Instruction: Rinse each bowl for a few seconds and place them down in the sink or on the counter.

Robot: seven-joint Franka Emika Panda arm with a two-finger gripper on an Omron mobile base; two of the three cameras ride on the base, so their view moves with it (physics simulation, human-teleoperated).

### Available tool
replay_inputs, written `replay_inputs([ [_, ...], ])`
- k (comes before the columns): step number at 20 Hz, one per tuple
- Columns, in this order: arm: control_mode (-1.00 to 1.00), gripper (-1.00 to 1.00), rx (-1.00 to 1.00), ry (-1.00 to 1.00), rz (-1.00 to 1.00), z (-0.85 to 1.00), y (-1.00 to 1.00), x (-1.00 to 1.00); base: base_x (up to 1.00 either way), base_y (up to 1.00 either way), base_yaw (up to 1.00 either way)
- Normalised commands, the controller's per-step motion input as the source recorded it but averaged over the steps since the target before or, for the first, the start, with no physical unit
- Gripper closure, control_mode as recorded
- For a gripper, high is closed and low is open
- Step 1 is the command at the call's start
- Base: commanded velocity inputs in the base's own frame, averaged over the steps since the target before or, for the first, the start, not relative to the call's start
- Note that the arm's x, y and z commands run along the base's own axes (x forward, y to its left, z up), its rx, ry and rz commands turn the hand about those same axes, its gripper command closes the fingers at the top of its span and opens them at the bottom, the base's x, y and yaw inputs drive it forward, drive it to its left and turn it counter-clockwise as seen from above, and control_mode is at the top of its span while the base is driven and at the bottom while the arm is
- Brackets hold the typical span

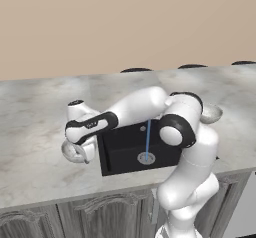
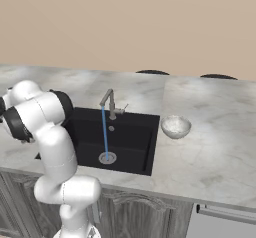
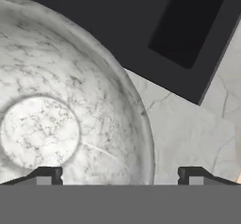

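One speckled white-grey bowl (image 1: 70, 152) sits on the counter (image 1: 35, 117) just left of the black sink (image 1: 122, 149). My gripper (image 1: 84, 154) points down over its right rim. In the hand view the bowl (image 3: 56, 119) looms large at the left. The gripper (image 3: 120, 177) is open, and its two fingertips (image 3: 44, 176) stand wide apart on either side of the bowl's near rim without pinching it. The second bowl (image 2: 176, 126) (image 1: 212, 113) stands upright on the counter (image 2: 215, 147) right of the sink (image 2: 130, 144).
A thin blue stream of water (image 2: 104, 132) runs from the grey faucet (image 2: 111, 104) down to the round drain (image 2: 107, 157). The counter's front edge lies close below the left bowl, with grey cabinet doors (image 1: 100, 217) beneath. Bare counter stretches to the far left and right.
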Motion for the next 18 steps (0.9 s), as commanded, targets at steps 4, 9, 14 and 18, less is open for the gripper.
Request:
replay_inputs([
  [4, -1.00, -1.00, -0.01, -0.03, 0.04, 0.57, 0.00, -0.15, 0.00, 0.00, 0.00],
  [9, -1.00, -1.00, -0.05, -0.07, 0.05, 0.90, -0.07, -0.21, 0.00, 0.00, 0.00],
  [14, -1.00, -1.00, -0.03, -0.11, 0.07, 1.00, -0.54, -0.67, 0.00, 0.00, 0.00],
  [18, -1.00, -1.00, -0.02, -0.16, 0.09, 1.00, -0.74, -0.83, 0.00, 0.00, 0.00],
])
